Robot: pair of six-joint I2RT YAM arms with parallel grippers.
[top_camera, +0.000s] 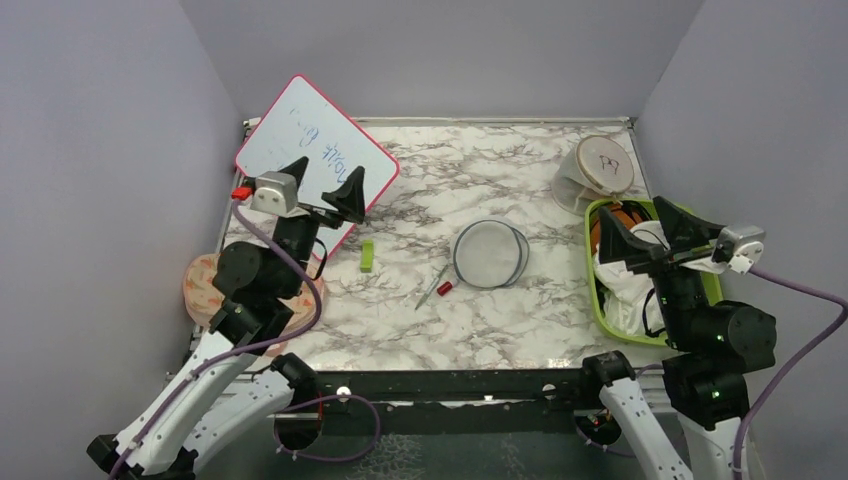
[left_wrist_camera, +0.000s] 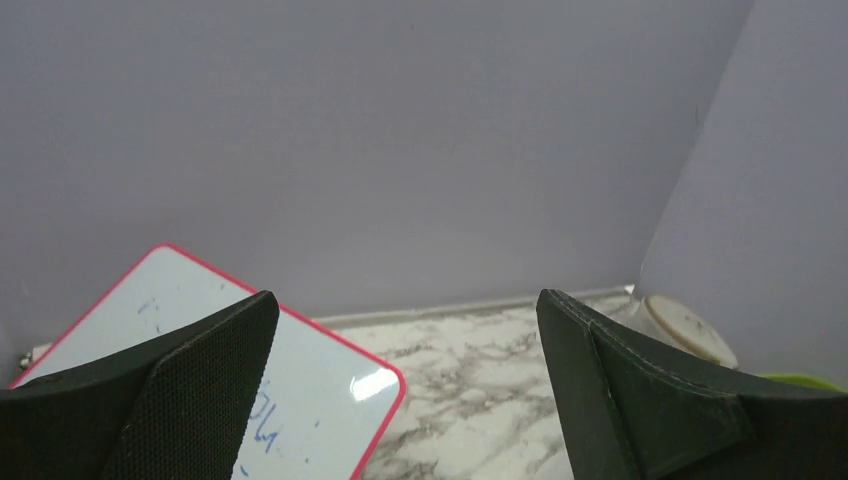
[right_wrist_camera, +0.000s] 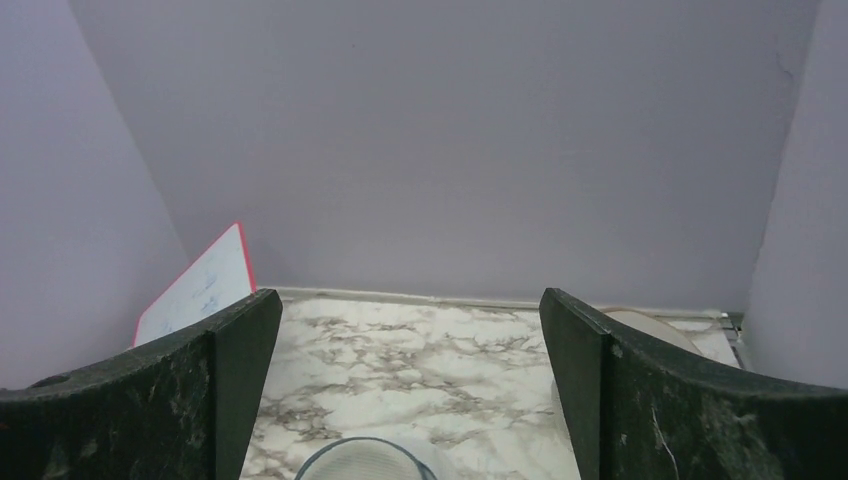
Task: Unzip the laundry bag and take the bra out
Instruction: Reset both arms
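Both fingers wide, laundry bag ctr

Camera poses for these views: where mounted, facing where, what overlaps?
Top external: above and behind the robot, looking down at the table; both arms, left hand and right hand show.
Left wrist: rides the left hand, facing back wall over whiteboard; own fingers show.
Right wrist: same heading; laundry bag at bottom edge; own fingers.
Shared: whiteboard in all three.

Right wrist view's bottom edge cuts off the laundry bag.

Wide-spread left tool over red-rimmed whiteboard, marble table beyond
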